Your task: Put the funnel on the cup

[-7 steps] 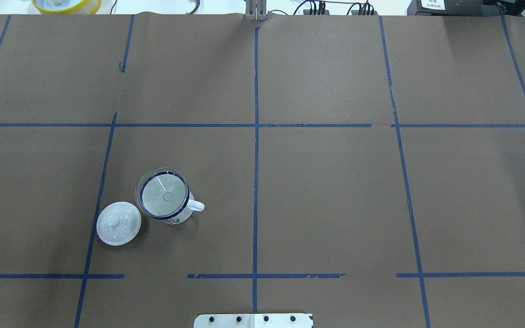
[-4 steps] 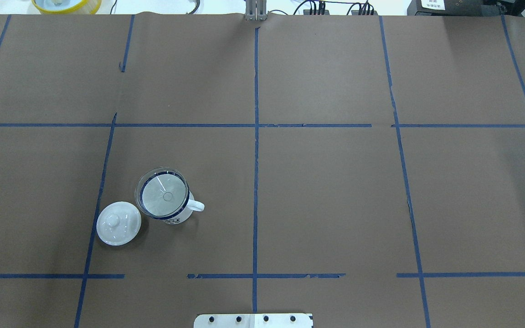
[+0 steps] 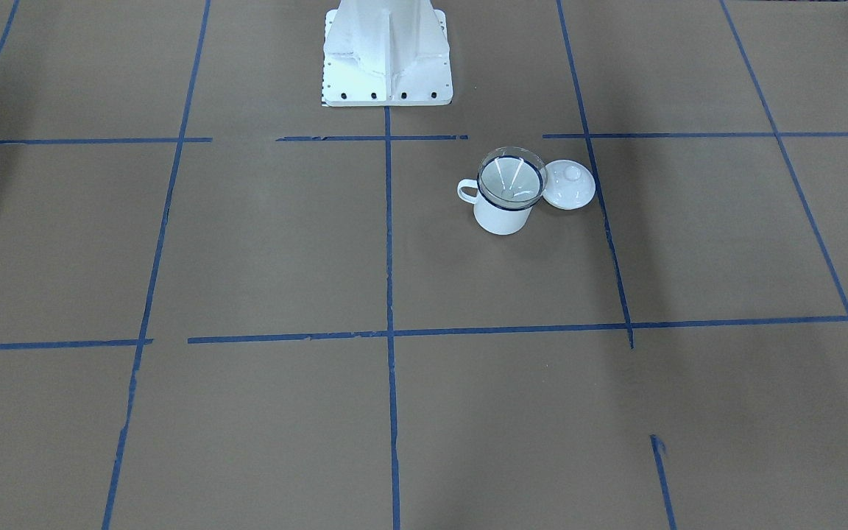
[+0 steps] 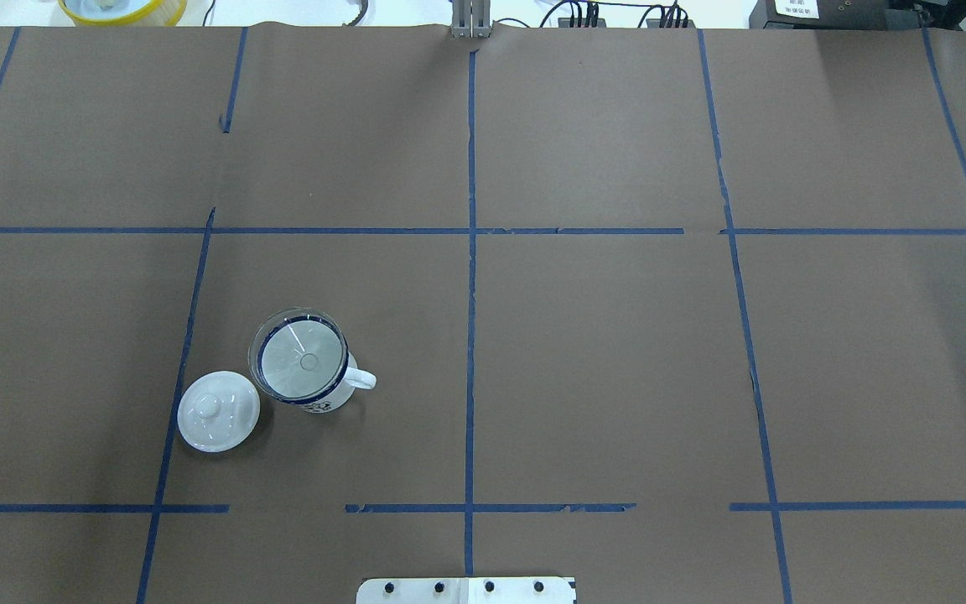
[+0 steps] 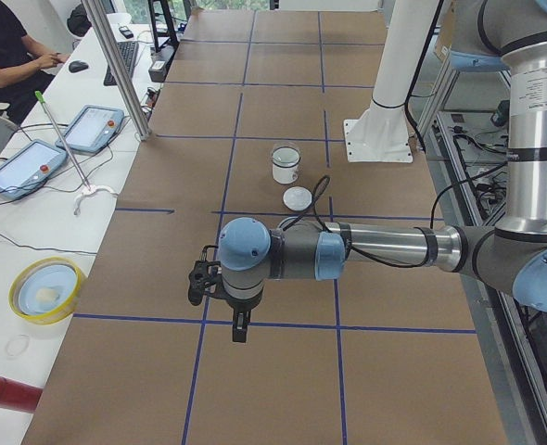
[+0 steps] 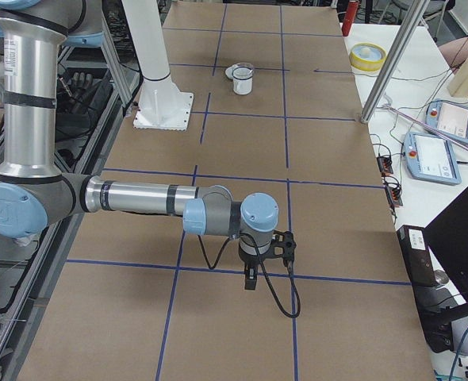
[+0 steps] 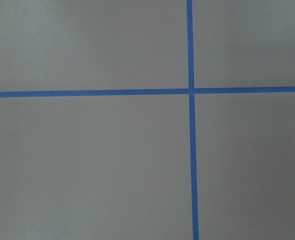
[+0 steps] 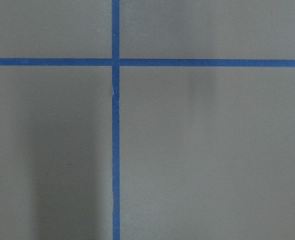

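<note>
The cup [image 4: 321,406] carries a small dark print low on its wall, too small to read. The sticker on the near arm's upper link [image 5: 543,88] in the exterior left view is also illegible.

The funnel [image 4: 302,358] sits in the cup's mouth, its clear cone filling the blue rim and its spout pointing down inside. A white lid with a knob [image 4: 217,412] lies just beside the cup, on the side away from its handle. Nothing stands over the cup.

The brown-papered worktop [image 4: 617,352] is crossed by blue tape lines [image 4: 470,294]. The white robot pedestal [image 3: 386,51] stands near the cup.

The left end effector [image 5: 240,334] and the right end effector [image 6: 251,281] hang pointing down, each well apart from the cup. They appear only in the side views, so I cannot tell whether their fingers are spread or pressed together. Both wrist cameras show only paper and tape.

A yellow-rimmed dish [image 5: 46,289] sits on the side bench, well apart from the cup.
</note>
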`<state>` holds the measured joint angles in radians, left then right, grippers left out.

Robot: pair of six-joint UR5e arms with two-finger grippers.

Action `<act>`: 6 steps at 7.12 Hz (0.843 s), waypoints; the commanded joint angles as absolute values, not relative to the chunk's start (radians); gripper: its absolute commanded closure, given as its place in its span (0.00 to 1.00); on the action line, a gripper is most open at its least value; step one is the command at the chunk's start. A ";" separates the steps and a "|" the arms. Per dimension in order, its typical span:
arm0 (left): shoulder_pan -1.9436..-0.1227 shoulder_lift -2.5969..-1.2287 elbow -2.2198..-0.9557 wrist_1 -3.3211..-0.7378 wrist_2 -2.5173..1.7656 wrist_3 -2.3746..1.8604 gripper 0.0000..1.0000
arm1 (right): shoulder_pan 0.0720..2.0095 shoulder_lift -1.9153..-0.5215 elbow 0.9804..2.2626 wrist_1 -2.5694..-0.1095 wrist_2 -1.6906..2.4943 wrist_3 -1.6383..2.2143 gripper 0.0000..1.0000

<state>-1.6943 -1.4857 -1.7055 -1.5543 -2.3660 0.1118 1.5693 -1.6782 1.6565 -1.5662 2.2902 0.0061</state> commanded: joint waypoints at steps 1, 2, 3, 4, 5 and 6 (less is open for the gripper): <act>-1.692 -1.503 -1.658 -1.586 -2.391 0.114 0.00 | 1.569 -1.678 1.657 -1.566 2.290 0.006 0.00; -1.687 -1.511 -1.619 -1.589 -2.390 0.118 0.00 | 1.569 -1.678 1.657 -1.566 2.290 0.006 0.00; -1.687 -1.514 -1.617 -1.582 -2.391 0.120 0.00 | 1.569 -1.678 1.657 -1.566 2.290 0.006 0.00; -1.687 -1.514 -1.617 -1.577 -2.393 0.112 0.00 | 1.569 -1.678 1.657 -1.566 2.290 0.006 0.00; -1.687 -1.505 -1.659 -1.522 -2.425 0.107 0.00 | 1.569 -1.678 1.655 -1.566 2.290 0.006 0.00; -1.687 -1.512 -1.675 -1.399 -2.448 0.107 0.00 | 1.569 -1.678 1.657 -1.566 2.290 0.006 0.00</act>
<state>-1.6875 -1.5094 -1.6502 -1.5121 -2.4198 0.1096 1.5693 -1.6782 1.6562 -1.5662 2.2902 0.0061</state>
